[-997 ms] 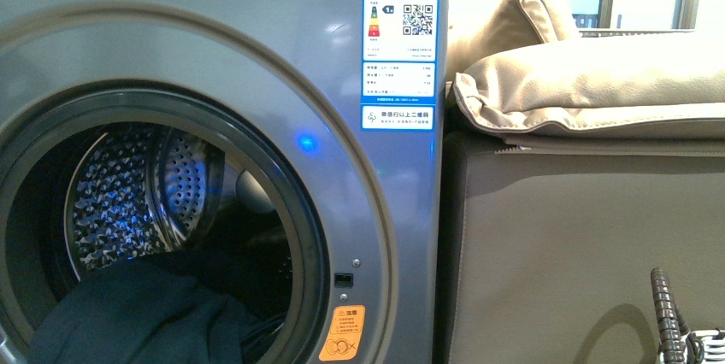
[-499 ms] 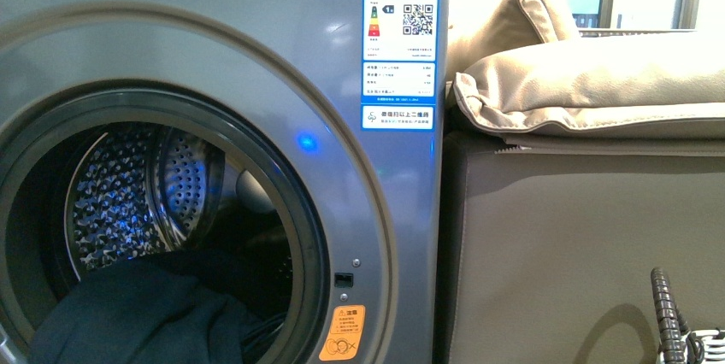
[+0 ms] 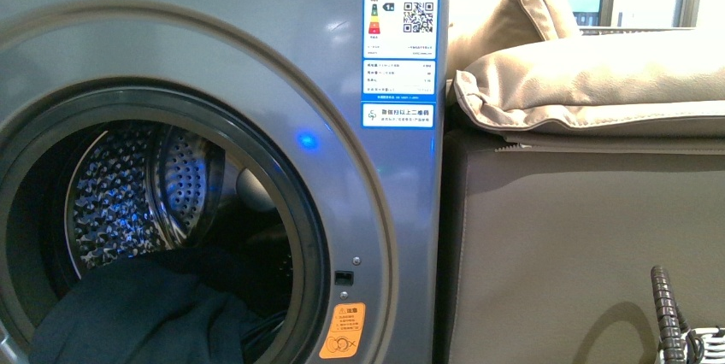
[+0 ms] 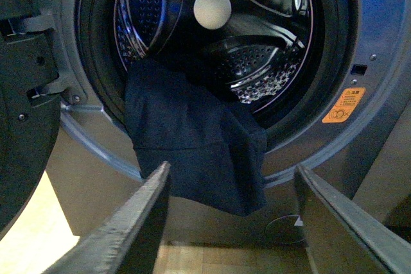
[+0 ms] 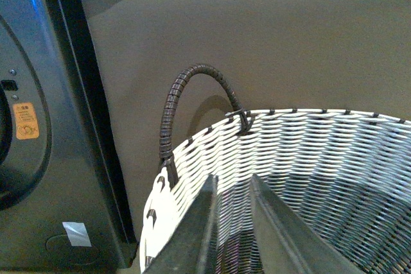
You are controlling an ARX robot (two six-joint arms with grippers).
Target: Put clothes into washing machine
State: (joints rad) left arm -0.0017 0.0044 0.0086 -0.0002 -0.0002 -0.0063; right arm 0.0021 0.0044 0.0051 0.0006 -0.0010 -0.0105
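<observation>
Hanging unchanged over the washing machine (image 4: 379, 49) rim, the clothes (image 4: 192, 139) need pushing in; left fingers (image 4: 128, 222) spread, right fingers (image 5: 192, 235) nearly closed, empty.

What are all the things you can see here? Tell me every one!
washing machine: one, silver-grey, door open, beside the sofa
drum: one, shiny steel with holes, inside the machine
clothes: one, dark navy, half in the drum, draped out over the door rim
energy label: one, blue, machine's front, top corner
warning sticker: one, orange, low beside the porthole
cushions: two, beige, on the sofa
sofa: one, grey-brown, next to the machine
basket: one, white woven, dark handle, by the sofa
left gripper: open, facing the clothes
right gripper: nearly closed, empty, over the basket
</observation>
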